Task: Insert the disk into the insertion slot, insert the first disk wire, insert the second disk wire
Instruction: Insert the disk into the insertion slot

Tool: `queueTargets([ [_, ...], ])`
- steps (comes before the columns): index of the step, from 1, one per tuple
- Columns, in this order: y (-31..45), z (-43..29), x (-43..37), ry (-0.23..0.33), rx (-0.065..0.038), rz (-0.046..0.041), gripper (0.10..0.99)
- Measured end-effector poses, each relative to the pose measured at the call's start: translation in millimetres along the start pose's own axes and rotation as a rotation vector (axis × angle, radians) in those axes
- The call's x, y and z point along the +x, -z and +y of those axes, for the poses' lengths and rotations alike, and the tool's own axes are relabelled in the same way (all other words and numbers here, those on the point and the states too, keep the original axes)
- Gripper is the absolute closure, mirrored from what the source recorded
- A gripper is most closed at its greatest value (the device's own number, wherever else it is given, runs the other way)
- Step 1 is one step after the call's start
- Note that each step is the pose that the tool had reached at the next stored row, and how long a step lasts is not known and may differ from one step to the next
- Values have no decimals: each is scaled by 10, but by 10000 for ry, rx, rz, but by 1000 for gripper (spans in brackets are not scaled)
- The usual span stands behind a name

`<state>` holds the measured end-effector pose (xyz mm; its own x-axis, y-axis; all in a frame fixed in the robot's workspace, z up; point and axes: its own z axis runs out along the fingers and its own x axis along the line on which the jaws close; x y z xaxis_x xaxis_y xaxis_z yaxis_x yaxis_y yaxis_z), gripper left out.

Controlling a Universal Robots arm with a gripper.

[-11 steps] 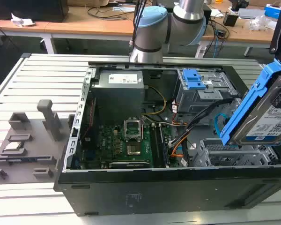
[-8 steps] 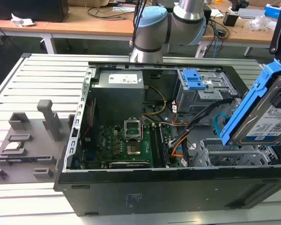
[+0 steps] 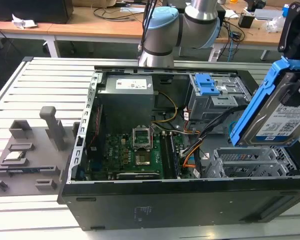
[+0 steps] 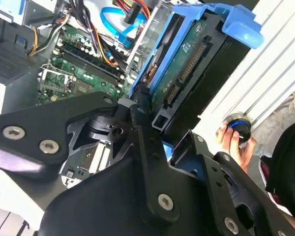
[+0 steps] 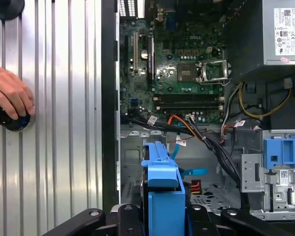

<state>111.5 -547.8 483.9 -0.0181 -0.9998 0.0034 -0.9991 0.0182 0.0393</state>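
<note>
Disk (image 3: 279,117) — tilted, just above slot (image 3: 240,162)

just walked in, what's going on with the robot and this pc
The robot arm is working over an open computer case. Its pincer is shut on the disk, a hard drive in a blue carrier, held tilted in the air above the insertion slot, not yet seated. The first disk wire and the second disk wire lie inside the case, not plugged into the disk. A person's hand rests on a round black knob on the ribbed metal table beside the case.
</note>
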Motion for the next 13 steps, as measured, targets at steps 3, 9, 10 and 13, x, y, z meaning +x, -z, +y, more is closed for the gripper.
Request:
queueTargets([
  [3,-85,-2,-50,-24,-12,-1,725],
  [9,-224,-8,-46,-86,-25,-5,725],
  [10,-241,-8,-39,-111,-24,-4,725],
  [13,-278,-10,-35,-182,-25,-8,725],
])
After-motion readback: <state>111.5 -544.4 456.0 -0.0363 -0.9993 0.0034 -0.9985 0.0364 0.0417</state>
